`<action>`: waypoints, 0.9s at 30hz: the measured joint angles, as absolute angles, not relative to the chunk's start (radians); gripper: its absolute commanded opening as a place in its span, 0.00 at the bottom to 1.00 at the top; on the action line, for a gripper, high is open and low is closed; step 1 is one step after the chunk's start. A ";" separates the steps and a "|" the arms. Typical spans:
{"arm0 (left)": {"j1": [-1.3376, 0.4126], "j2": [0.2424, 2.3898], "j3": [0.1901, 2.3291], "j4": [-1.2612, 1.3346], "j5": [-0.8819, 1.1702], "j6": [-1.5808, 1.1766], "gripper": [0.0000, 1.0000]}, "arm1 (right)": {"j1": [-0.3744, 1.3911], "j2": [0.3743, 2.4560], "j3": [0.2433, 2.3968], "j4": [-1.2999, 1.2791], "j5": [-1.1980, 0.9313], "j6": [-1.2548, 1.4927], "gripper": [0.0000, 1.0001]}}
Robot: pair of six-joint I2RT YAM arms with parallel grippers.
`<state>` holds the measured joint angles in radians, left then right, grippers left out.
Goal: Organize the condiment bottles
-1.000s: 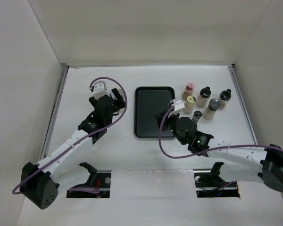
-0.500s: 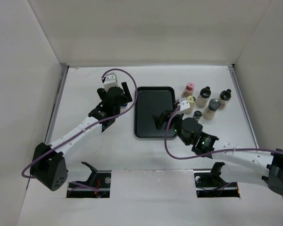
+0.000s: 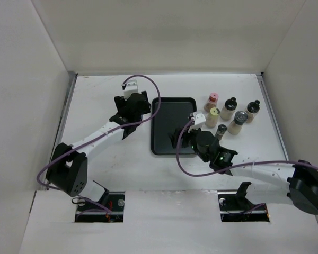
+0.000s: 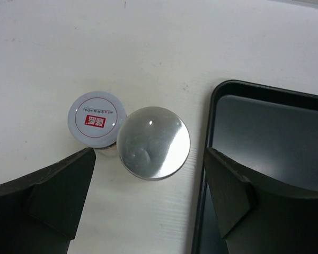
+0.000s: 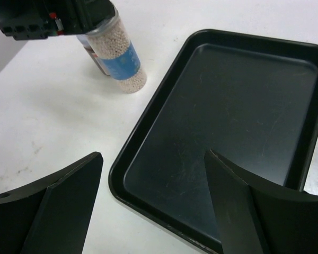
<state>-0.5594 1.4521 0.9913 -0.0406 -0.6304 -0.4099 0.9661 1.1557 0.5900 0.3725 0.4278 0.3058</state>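
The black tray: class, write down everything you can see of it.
The black tray is a shallow rectangle with rounded corners and a low raised rim, matte, faintly scratched, plastic or metal by its look. It lies flat on the white table, empty, with nothing else seen touching it. The condiment bottles stand off it to either side.

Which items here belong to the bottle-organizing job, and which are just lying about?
Job: round silver-lidded jar; white-lidded jar with red label; cluster of six small beige-filled capped bottles; flat black rectangular tray.
Lying about: nothing.
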 measured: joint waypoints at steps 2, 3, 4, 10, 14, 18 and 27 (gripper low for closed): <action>-0.548 1.472 1.004 -0.041 -0.633 -0.406 0.83 | 0.955 1.174 0.590 0.375 0.416 0.306 0.84; -0.545 1.481 1.009 -0.039 -0.633 -0.406 0.83 | 0.952 1.182 0.590 0.375 0.411 0.306 0.84; -0.541 1.490 1.012 -0.036 -0.633 -0.405 0.82 | 0.948 1.192 0.590 0.375 0.407 0.306 0.84; -0.530 1.523 1.015 -0.031 -0.632 -0.402 0.81 | 0.930 1.224 0.590 0.376 0.379 0.307 0.85; -0.531 1.529 1.015 -0.025 -0.632 -0.399 0.80 | 0.929 1.224 0.590 0.377 0.357 0.311 0.85; -0.530 1.541 1.022 -0.007 -0.628 -0.396 0.67 | 0.929 1.224 0.590 0.379 0.348 0.311 0.84; -0.535 1.581 1.050 0.012 -0.620 -0.388 0.32 | 0.901 1.221 0.587 0.394 0.339 0.314 0.84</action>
